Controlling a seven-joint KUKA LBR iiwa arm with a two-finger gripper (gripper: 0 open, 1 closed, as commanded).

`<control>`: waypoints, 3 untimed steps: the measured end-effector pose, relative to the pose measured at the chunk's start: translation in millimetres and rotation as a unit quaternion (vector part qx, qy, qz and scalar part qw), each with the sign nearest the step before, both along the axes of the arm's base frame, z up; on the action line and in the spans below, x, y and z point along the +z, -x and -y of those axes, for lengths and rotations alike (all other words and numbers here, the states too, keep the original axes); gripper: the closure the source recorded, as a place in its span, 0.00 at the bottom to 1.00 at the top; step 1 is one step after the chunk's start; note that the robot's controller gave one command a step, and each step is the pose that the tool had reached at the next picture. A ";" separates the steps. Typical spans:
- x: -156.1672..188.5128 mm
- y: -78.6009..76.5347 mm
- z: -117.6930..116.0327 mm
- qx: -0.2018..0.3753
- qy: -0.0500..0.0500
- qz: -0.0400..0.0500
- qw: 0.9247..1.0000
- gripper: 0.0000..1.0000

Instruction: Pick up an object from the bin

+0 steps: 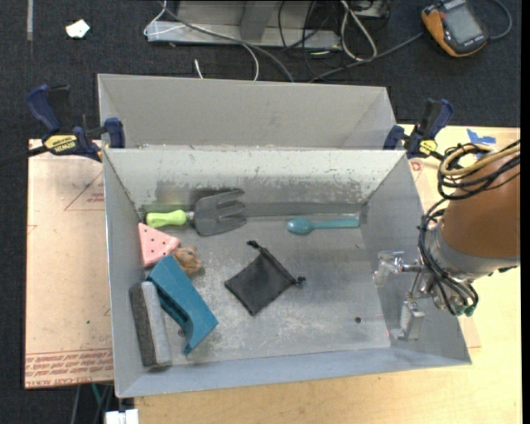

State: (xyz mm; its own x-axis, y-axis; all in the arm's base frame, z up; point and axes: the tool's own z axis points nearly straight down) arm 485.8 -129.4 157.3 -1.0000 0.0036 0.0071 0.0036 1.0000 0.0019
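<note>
Gripper (397, 294): held apart, nothing clamped.
Done: nothing is picked yet.
Left: grasp, lift.
Nearest: teal spoon, well apart from it.

Place: a robotics lab or test room, not a home or a shop.
Landmark: a grey metal bin (248, 124) with sloped, scuffed walls, standing low among the gear.
Right of the bin: a robot arm (489, 215) under an orange cover, hung with looped cables, reaches over the rim.
Inside the bin: mismatched small things lie scattered, among them a green-handled toy fork (203, 215), a teal spoon (319, 224), a pink wedge (155, 243) and a black pouch (258, 284).
Behind the bin: dark carpet (50, 74) with loose black cables (286, 41) running to grey equipment (215, 25).
Behind the bin, toward the right: an orange-and-black handheld unit (454, 26) lies on the carpet.
</note>
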 end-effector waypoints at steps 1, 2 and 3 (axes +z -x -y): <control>4.3 -1.9 -0.8 0.002 0.001 0.004 1.000 0.00; -46.7 -25.6 -48.0 -0.029 0.000 0.005 1.000 0.00; -71.5 -34.3 -68.9 -0.052 0.001 0.006 0.999 0.00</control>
State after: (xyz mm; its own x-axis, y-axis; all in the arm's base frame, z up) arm 520.1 -60.5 85.9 -0.9942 0.1072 -0.0060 0.1072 0.9942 -0.0004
